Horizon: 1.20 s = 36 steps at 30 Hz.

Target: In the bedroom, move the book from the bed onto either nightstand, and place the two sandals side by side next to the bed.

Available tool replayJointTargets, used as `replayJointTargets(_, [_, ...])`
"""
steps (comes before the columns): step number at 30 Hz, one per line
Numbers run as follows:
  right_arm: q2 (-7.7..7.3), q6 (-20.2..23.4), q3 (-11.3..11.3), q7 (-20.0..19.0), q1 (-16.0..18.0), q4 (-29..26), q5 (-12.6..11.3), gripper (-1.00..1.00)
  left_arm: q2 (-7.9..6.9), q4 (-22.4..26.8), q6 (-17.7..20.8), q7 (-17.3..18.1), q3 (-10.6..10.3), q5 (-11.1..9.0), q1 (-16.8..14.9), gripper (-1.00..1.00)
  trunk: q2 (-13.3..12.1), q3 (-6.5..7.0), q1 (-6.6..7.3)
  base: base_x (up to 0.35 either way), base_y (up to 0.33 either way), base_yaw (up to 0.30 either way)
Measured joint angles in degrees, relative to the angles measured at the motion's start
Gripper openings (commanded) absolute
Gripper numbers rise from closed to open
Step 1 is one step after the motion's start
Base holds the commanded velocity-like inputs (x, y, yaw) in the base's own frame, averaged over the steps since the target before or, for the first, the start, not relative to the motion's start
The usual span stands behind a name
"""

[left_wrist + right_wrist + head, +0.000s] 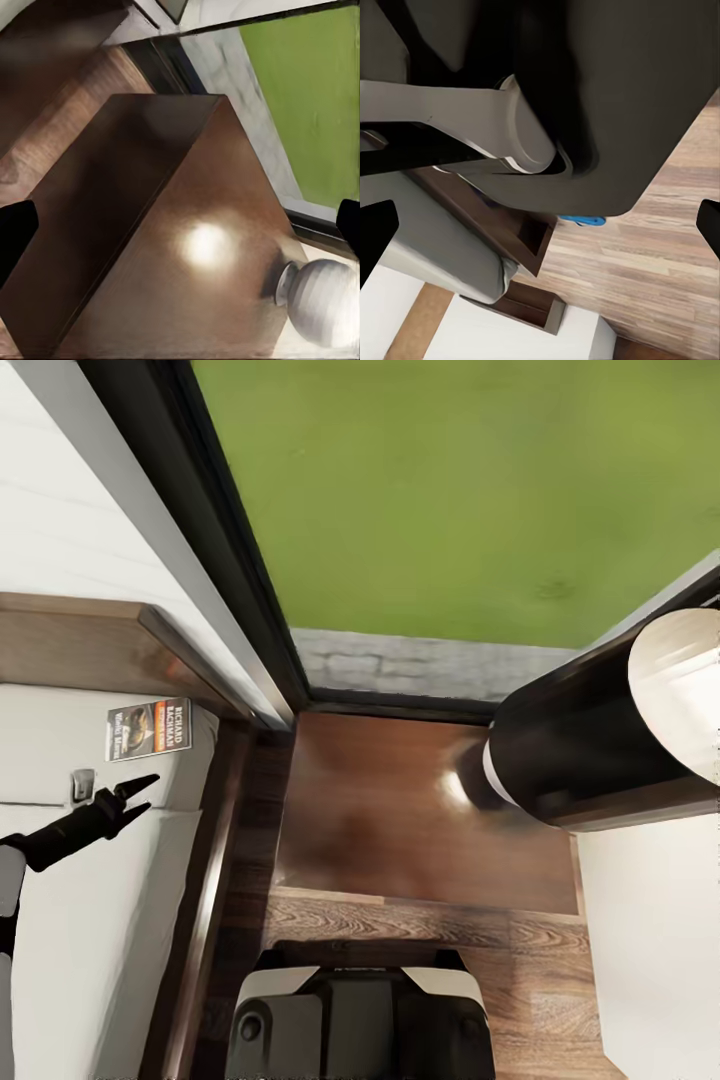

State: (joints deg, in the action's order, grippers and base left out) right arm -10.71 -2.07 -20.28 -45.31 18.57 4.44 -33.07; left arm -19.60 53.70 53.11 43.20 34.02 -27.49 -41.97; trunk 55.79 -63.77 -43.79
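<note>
Left claw [140, 793] hangs over the mattress, fingers wide apart, holding nothing, just short of the book [148, 728]. Book lies flat on the bed [60, 960] near the headboard [70, 645], so that step isn't done. Nightstand [420, 820] sits right beside the bed, top bare apart from a lamp [610, 720]. Right claw: fingertips at the wrist view's edges, wide apart, empty. A sliver of blue sandal [583, 220] shows on the floor by the bed frame; pairing can't be judged. Both parts look outstanding.

Book [148, 728] flat on bed [90, 920] nr headboard; lamp base [321, 301] on glossy nightstand [400, 810]
</note>
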Motion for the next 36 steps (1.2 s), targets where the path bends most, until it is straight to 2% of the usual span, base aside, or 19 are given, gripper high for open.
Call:
replayJointTargets(3, [0.03, 0.0, 0.0, 0.0, 0.0, 0.0, 0.0, 1.0, -0.06, 0.0, -0.1, 4.2, -2.1, 0.2, 2.0, 1.0, -1.2, 0.54, 0.66, 0.0, 0.0, 0.0])
replayJointTargets(7, [0.1, 0.0, 0.0, 0.0, 0.0, 0.0, 0.1, 1.0, -0.02, 0.1, -0.6, 9.2, -3.6, 0.3, 5.1, 1.0, -2.8, 1.26, 1.54, 0.0, 0.0, 0.0])
replayJointTargets(14, [0.44, 0.0, 0.0, 0.1, 0.0, -0.1, 0.1, 1.0, 0.14, 0.0, -4.4, 17.3, -8.1, 0.4, 8.8, 1.0, -5.6, 2.51, 3.08, 0.0, 0.0, 0.0])
replayJointTargets(17, [0.53, 0.0, 0.0, 0.1, 0.0, -0.1, 0.1, 1.0, 0.81, 0.0, -6.2, 20.4, -9.2, 0.4, 10.3, 1.0, -6.8, 3.05, 3.74, 0.0, 0.0, 0.0])
replayJointTargets(23, [0.64, 0.0, 0.2, 0.1, 0.0, -0.3, 0.0, 1.0, 3.06, -0.1, -11.1, 24.4, -9.6, 0.4, 12.8, 1.0, -9.2, 4.13, 5.06, 0.0, 0.0, 0.0])
replayJointTargets(26, [0.52, 0.0, 0.4, 0.1, 0.0, -1.7, 0.0, 1.0, 4.73, -0.2, -13.2, 25.5, -9.6, 0.5, 14.5, 1.0, -10.4, 4.67, 5.72, 0.0, 0.0, 0.0])
replayJointTargets(31, [0.35, 0.1, 0.4, -0.1, 0.1, -5.3, -0.2, 1.0, 5.67, -0.5, -14.6, 25.8, -9.7, 0.6, 15.1, 1.0, -12.4, 5.57, 6.81, 0.0, 0.0, 0.0])
replayJointTargets(36, [0.2, 0.0, 0.1, -0.1, 0.0, -6.0, -0.1, 1.0, 6.18, -3.4, -17.4, 25.9, -9.7, 2.4, 15.7, 1.0, -14.5, 6.47, 7.91, 0.0, 0.0, 0.0])
